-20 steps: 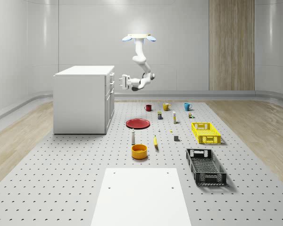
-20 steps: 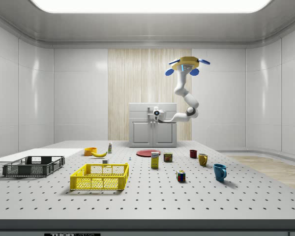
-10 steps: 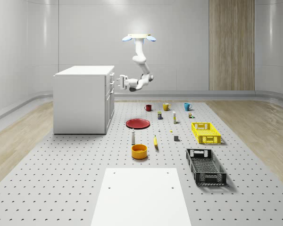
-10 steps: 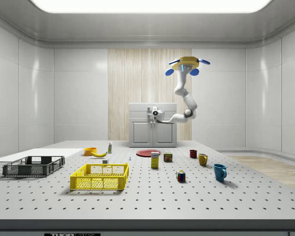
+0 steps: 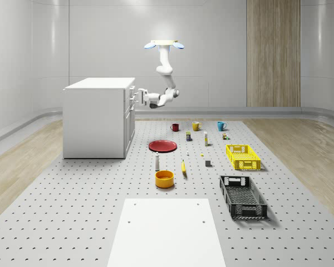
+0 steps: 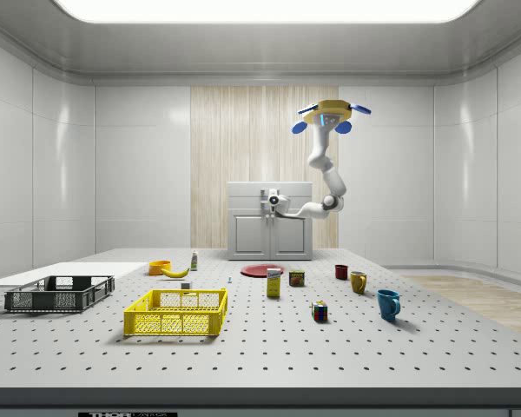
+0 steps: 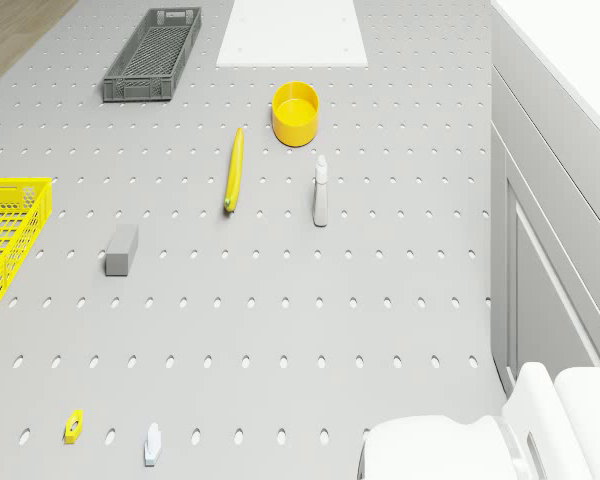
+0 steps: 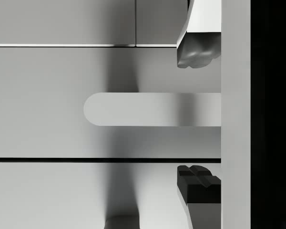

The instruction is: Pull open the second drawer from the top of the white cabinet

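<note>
Spreading wide, the claw [image 8: 196, 112] is straddling a pale rounded drawer handle [image 8: 152, 109] in the wrist view, one fingertip [image 8: 195, 50] sitting on one side of the bar and the other on the opposite side, neither visibly touching it. Just behind the claw, that handle is sitting on a flat white drawer front [image 8: 62, 102] bounded by thin dark seams; which drawer of the stack this is cannot be told from the wrist view. In the whole-scene view the claw [image 5: 136, 94] is reaching level at the upper part of the white cabinet [image 5: 97, 119], right against its drawer face, and the side view is showing the claw [image 6: 273, 201] in front of the cabinet's upper drawers. Back along the arm, away from the cabinet, the drone [image 5: 163, 44] is hovering well above the claw, over the perforated table [image 5: 72, 211]. Below and beyond the claw on that table, a red plate [image 5: 163, 146] is lying nearest, then a small white bottle [image 5: 157, 162], a banana [image 5: 183, 167] and a yellow bowl [image 5: 164, 178]. Farther off still, a yellow crate [image 5: 242, 157] and a black crate [image 5: 242, 196] are resting well apart from the claw
</note>
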You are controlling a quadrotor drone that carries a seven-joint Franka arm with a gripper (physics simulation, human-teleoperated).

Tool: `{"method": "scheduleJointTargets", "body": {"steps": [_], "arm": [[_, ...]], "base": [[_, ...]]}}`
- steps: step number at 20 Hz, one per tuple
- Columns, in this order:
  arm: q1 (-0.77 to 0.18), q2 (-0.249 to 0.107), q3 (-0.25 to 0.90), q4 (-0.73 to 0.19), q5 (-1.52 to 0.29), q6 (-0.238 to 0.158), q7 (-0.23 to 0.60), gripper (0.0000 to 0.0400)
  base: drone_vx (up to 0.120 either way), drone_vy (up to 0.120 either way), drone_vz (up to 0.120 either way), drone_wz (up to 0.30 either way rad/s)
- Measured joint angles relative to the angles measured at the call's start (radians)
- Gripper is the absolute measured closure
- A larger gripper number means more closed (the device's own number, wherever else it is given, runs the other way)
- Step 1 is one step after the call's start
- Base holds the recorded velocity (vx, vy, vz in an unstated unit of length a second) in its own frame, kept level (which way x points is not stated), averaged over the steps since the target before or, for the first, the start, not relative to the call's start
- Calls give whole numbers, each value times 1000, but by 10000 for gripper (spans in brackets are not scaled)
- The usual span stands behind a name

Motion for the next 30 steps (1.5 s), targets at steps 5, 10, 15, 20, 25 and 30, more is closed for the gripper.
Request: {"method": "scheduleJointTargets", "body": {"steps": [5,10,15,20,25,30], "arm": [[-25,18,34,21,17,-3,7,100],[-49,33,64,35,33,-6,11,100],[-73,44,91,44,48,-12,10,100],[-98,51,113,48,59,-19,10,100],[-121,55,133,50,68,-28,10,188],[-147,51,153,57,49,-35,66,206]], "base": [[0,0,0,0],[0,0,0,0],[0,0,0,0],[0,0,0,0],[0,0,0,0],[0,0,0,0]]}}
